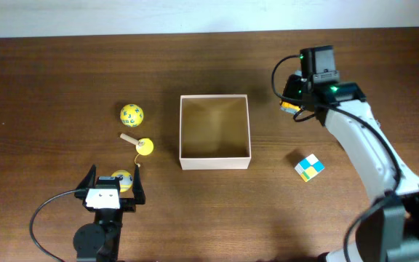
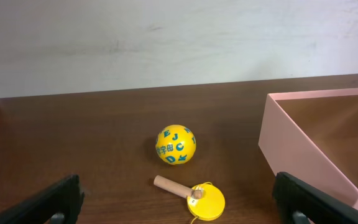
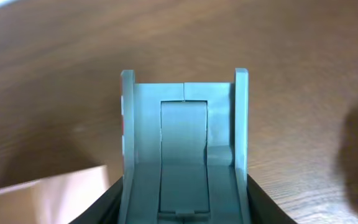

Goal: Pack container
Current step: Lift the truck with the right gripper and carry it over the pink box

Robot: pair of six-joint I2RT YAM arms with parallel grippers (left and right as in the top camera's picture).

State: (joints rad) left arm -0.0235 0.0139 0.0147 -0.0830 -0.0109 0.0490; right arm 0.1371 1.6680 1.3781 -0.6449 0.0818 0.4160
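Observation:
The container (image 1: pixel 214 161), a square white-walled box with a tan inside, sits mid-table and looks empty; its wall also shows in the left wrist view (image 2: pixel 294 146). My left gripper (image 1: pixel 115 176) (image 2: pixel 176 190) is open at the front left. In the overhead view a yellow patterned thing (image 1: pixel 123 179) lies between its fingers. Ahead of it lie a yellow disc with a wooden handle (image 1: pixel 142 146) (image 2: pixel 205 201) and a yellow lettered ball (image 1: pixel 131 113) (image 2: pixel 176 145). My right gripper (image 1: pixel 294 98) (image 3: pixel 184 186) is right of the container, shut on a teal toy (image 3: pixel 184 130).
A small cube of white, blue and yellow-green squares (image 1: pixel 309 167) lies on the table right of the container, in front of the right gripper. A pale corner of the container (image 3: pixel 42 193) shows at the lower left of the right wrist view.

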